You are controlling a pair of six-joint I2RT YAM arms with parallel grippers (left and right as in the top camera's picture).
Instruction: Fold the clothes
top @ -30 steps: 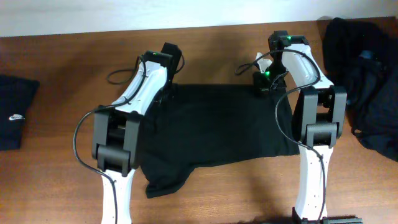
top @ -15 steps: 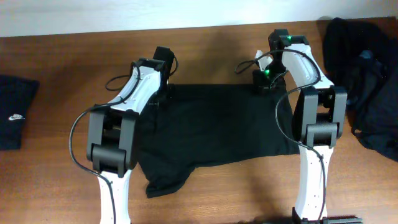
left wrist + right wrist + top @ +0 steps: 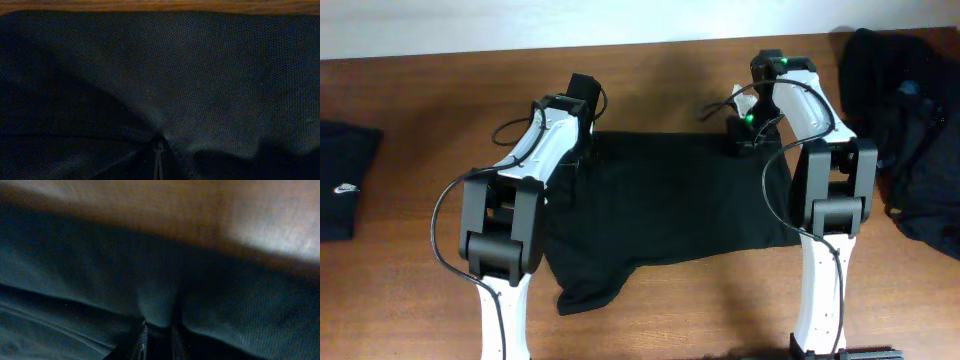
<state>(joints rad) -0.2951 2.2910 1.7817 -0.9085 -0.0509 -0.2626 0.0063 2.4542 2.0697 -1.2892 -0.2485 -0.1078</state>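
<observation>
Overhead, a black T-shirt [image 3: 670, 205] lies spread across the middle of the wooden surface [image 3: 660, 80], with one sleeve trailing toward the near edge. Both arms reach to its far hem.

The left tool [image 3: 159, 156] sits at the far-left corner of the shirt. Its jaws are pressed together on the cloth, and the wrist camera shows the mesh-like fabric puckering into creases that run down to the pinch. A thin strip of bare wood shows beyond the hem.

The right tool [image 3: 158, 336] is at the far-right corner. Its fingers [image 3: 141, 341] stand slightly apart with a raised fold of the shirt between them. The blurred, dark wrist view does not show whether they clamp that fold or merely touch it. Wood lies just past the hem there too.

A folded black garment [image 3: 345, 185] bearing a small white logo rests at the left edge of the surface, well apart from the shirt. A heap of dark clothes [image 3: 910, 130] sits at the far-right edge, beside the right arm.
</observation>
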